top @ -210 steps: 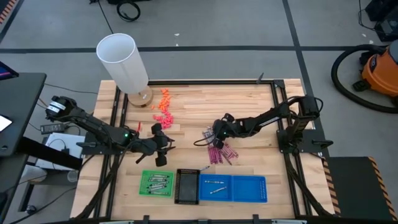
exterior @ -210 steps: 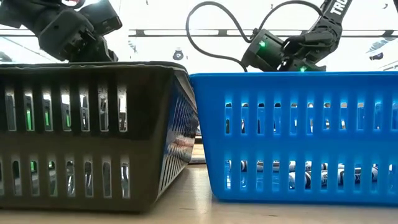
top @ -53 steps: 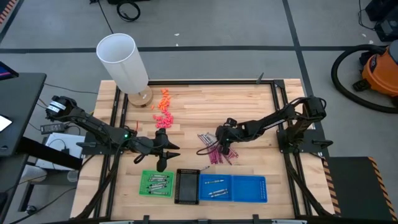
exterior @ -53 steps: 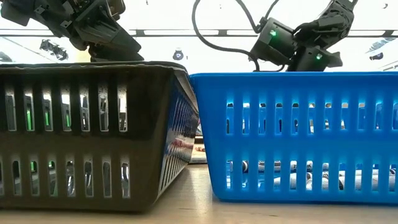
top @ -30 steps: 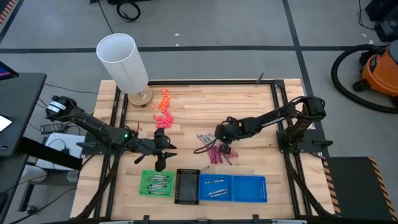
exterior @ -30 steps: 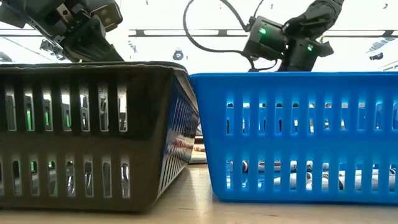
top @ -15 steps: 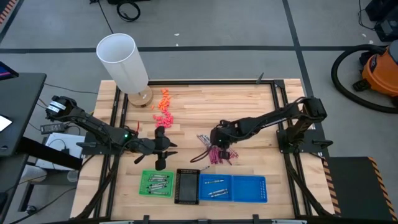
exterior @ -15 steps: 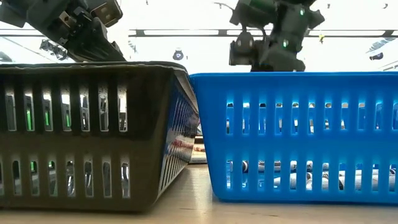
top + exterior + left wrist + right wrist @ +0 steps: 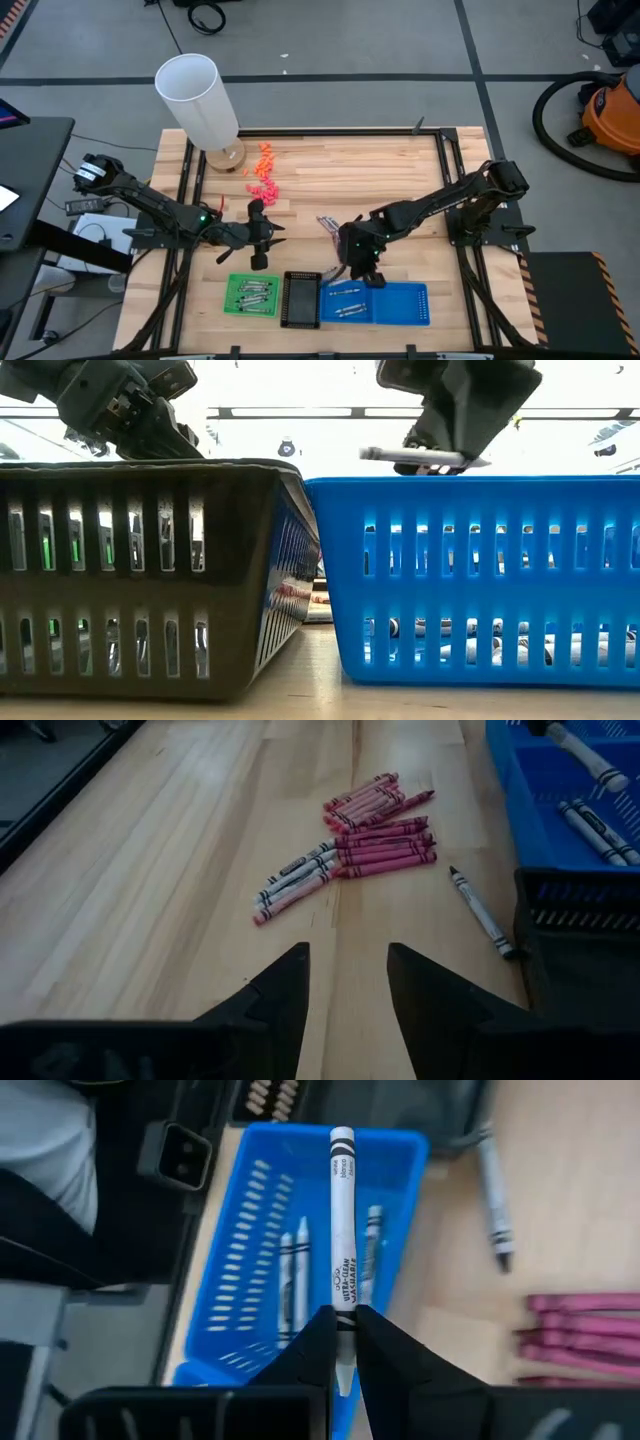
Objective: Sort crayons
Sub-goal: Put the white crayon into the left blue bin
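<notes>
High view: right gripper above the blue tray's left end; left gripper waits, fingers parted, empty.
Low view: grey crayon horizontal above the blue rim.
Right wrist view: fingers clenched on the white-wrapped grey crayon; magenta crayons on the table.

Even overhead light, soft shadows; low view backlit, glaring; right wrist view blurred at edges.

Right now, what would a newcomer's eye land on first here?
The right gripper, shut on a grey crayon above the blue tray. Next, the pile of magenta crayons mid-table and the tall white cylinder at the far left corner.
</notes>
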### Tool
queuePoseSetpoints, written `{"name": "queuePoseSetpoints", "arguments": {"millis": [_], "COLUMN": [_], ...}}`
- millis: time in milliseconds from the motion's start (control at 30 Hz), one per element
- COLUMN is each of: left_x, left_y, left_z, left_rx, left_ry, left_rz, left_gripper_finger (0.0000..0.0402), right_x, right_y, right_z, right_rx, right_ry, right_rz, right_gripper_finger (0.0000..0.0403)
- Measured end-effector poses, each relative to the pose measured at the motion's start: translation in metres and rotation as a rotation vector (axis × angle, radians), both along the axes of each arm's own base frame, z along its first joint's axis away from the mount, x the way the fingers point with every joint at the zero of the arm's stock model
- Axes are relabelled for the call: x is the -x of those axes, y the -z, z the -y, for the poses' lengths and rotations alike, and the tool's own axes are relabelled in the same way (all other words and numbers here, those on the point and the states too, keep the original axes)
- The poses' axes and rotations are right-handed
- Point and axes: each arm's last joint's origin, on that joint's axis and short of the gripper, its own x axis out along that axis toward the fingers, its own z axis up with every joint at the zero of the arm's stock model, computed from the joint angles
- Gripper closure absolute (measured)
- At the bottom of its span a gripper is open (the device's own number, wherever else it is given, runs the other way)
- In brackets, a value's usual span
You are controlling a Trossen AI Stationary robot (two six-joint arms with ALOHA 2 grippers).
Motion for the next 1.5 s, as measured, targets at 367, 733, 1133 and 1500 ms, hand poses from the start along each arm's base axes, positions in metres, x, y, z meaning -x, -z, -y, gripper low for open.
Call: {"name": "queuePoseSetpoints", "arguments": {"millis": [367, 733, 1133, 1500], "left_x": [-0.001, -0.001, -0.001, -0.001], "left_y": [-0.002, -0.003, -0.003, -0.003], "left_z": [0.000, 0.000, 0.000, 0.000], "left_rx": [-0.034, -0.045, -0.045, -0.033], "left_ry": [-0.005, 0.002, 0.001, -0.005], "left_rz": [0.018, 0.025, 0.025, 0.027], "left_gripper_finger": [0.0256, 0.0256, 0.0256, 0.0256], "right_x": [0.008, 0.007, 0.004, -0.008], "right_y": [0.009, 0.008, 0.008, 0.010], "right_z": [-0.014, -0.015, -0.007, 0.034], "right_rx": [-0.035, -0.050, -0.029, 0.269], "right_ry": [0.034, 0.060, 0.106, 0.306], "right_rz": [-0.051, -0.054, -0.049, 0.067], "right_gripper_finger": [0.0362, 0.0347, 0.0299, 0.0299]}}
